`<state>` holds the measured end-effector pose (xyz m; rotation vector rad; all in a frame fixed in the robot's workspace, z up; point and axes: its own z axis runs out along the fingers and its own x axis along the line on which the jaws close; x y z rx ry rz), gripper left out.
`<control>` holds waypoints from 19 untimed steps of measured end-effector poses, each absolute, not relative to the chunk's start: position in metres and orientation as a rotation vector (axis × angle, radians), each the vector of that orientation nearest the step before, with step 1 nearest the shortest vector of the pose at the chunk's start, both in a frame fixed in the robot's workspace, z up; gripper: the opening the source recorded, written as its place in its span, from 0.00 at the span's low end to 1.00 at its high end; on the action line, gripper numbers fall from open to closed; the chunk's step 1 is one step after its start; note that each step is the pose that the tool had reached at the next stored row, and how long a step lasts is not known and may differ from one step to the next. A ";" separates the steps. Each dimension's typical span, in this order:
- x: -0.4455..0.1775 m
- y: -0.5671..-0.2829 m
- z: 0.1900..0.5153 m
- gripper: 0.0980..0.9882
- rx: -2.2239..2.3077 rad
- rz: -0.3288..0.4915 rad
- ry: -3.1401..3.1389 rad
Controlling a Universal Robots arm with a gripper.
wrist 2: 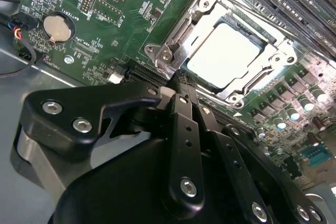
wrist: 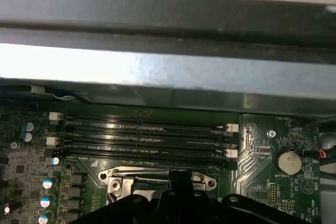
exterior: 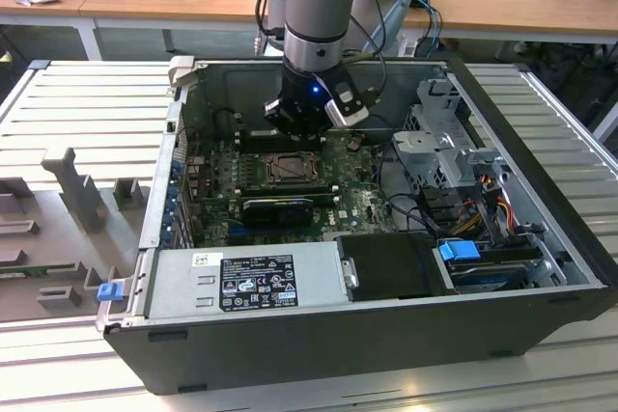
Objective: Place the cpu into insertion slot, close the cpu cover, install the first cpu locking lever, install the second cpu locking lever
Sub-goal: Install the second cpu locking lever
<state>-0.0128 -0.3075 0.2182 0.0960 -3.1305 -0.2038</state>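
The cpu point(wrist 2: 223, 53), a pale square chip, lies flat in the insertion slot point(exterior: 287, 169) on the green board inside the open computer case. The silvery cpu cover point(wrist 2: 202, 9) is down over it and frames the chip through its cut-out. A thin metal lever point(wrist 2: 176, 38) runs along one side of the socket, and another point(wrist 2: 257, 80) along the opposite side. My gripper point(wrist 2: 178, 85) is shut with nothing between its black fingers. Its tip sits at the socket's corner, right by the cover's edge point(wrist: 121, 174). In the exterior view the gripper point(exterior: 297, 137) hangs just behind the socket.
Long black memory slots point(wrist: 147, 129) run beside the socket, below the case's metal wall point(wrist: 168, 77). A coin battery point(wrist 2: 56, 28) sits on the board. A black card point(exterior: 278, 207), the power supply point(exterior: 246, 282) and a drive cage point(exterior: 439, 132) crowd the case.
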 end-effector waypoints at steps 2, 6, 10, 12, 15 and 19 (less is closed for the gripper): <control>-0.013 -0.308 0.223 0.01 0.096 -0.204 -3.130; -0.013 -0.308 0.240 0.01 0.096 -0.204 -3.130; -0.013 -0.313 0.251 0.01 0.096 -0.204 -3.131; -0.013 -0.321 0.251 0.01 0.096 -0.204 -3.130; -0.013 -0.329 0.251 0.01 0.096 -0.204 -3.130; -0.013 -0.344 0.251 0.01 0.096 -0.204 -3.130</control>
